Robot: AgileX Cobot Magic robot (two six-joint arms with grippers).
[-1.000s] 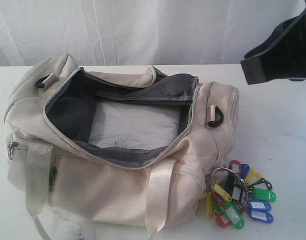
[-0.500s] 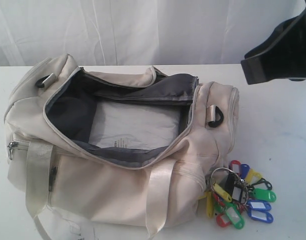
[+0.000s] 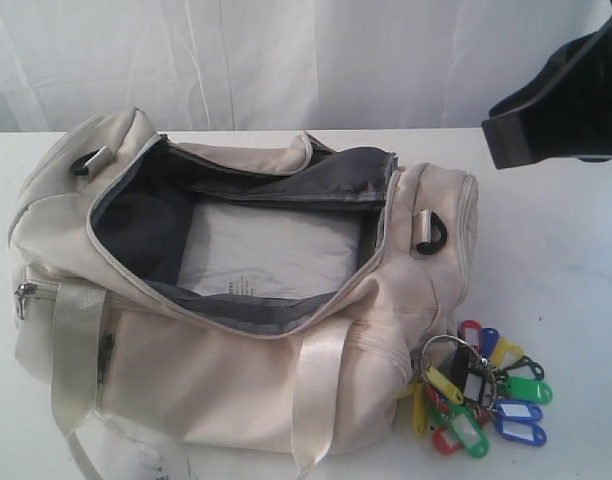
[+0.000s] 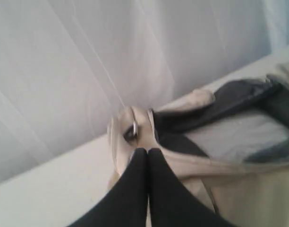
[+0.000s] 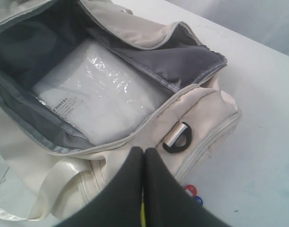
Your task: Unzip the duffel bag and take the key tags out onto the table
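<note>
- A large cream-white fabric duffel bag [image 3: 216, 370] lies unzipped on the wide white table [image 3: 556, 250]. Its dark grey lining frames a flat, clear-wrapped white packet [image 3: 271, 255] inside.
- The bunch of coloured plastic key tags [image 3: 481, 392] on a metal ring rests on the table just beside one end of the bag.
- The left gripper [image 4: 147, 151] hangs above the bag's opposite end, its black fingers pressed together and empty.
- The right gripper [image 5: 143, 151] hangs above the end nearest the tags, its fingers together and holding nothing.

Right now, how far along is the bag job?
Done: the bag is unzipped and gaping, and the key tags lie on the table beside it. In hand: nothing; left gripper and right gripper are shut, empty. Left: nothing that I can see.
</note>
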